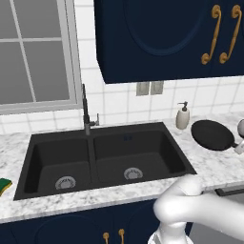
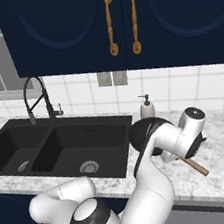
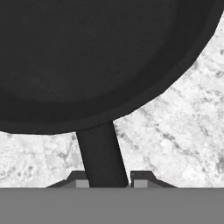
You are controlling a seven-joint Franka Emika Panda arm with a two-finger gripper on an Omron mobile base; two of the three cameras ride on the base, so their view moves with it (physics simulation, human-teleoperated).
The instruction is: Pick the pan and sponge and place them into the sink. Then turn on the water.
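Note:
The black pan [image 1: 212, 135] lies on the marble counter right of the sink [image 1: 62, 155], beside the soap bottle. In the hand view its round bowl [image 3: 96, 57] is close ahead, and its dark handle stem runs down between my two fingertips. My gripper [image 3: 108, 181] is shut on that stem, with a fingertip against each side. From the right base view the arm covers part of the pan [image 2: 138, 132], and the tan handle end [image 2: 196, 167] sticks out past the hand. The green and yellow sponge [image 1: 5, 185] rests on the counter left of the sink.
A tall dark faucet [image 1: 86, 112] stands behind the sink's divider, with no water running. A white soap dispenser [image 1: 183, 116] stands against the tiled wall by the pan. Dark blue cabinets hang overhead. Both basins hold only their drains.

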